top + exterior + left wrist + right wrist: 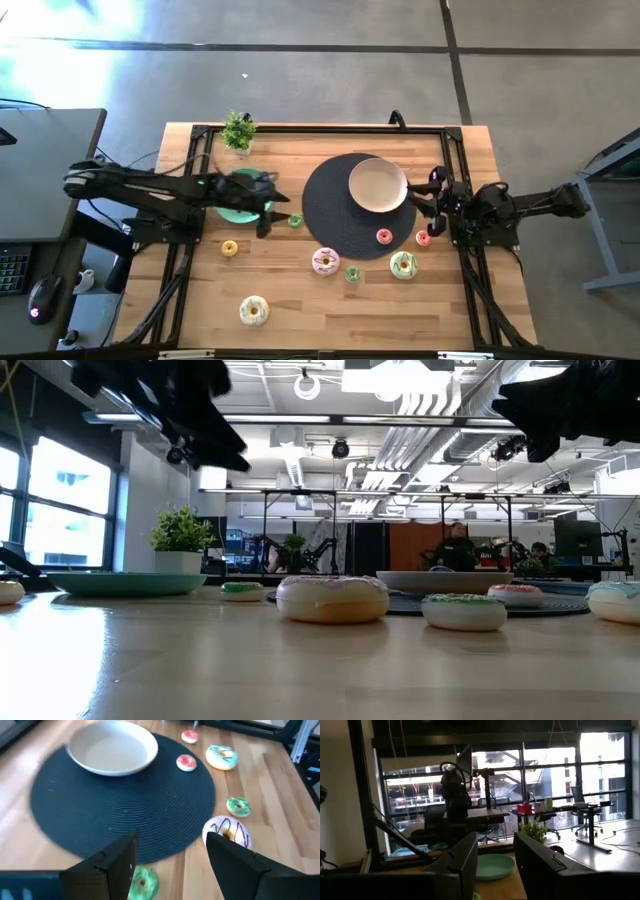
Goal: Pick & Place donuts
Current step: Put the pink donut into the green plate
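Several toy donuts lie flat on the table. A green one (295, 221) (142, 882) lies just under my left gripper (267, 218) (170, 855), which hangs open and empty over it, beside the teal plate (232, 211). Others: yellow (229, 248), pink-and-white (325, 262) (228, 832), small green (352, 273), a larger pale one (403, 265), red-iced (384, 236) on the dark mat (330, 215), another red one (422, 238), and a large yellow-white one (254, 311). My right gripper (428, 190) (492, 855) is raised by the beige plate (377, 185), open and empty, pointing level toward the table's left.
The beige plate sits on the round dark mat. A small potted plant (238, 130) stands at the far edge. A black frame (300, 128) runs around the table. The near middle of the table (330, 315) is bare wood. People sit in the room behind (458, 545).
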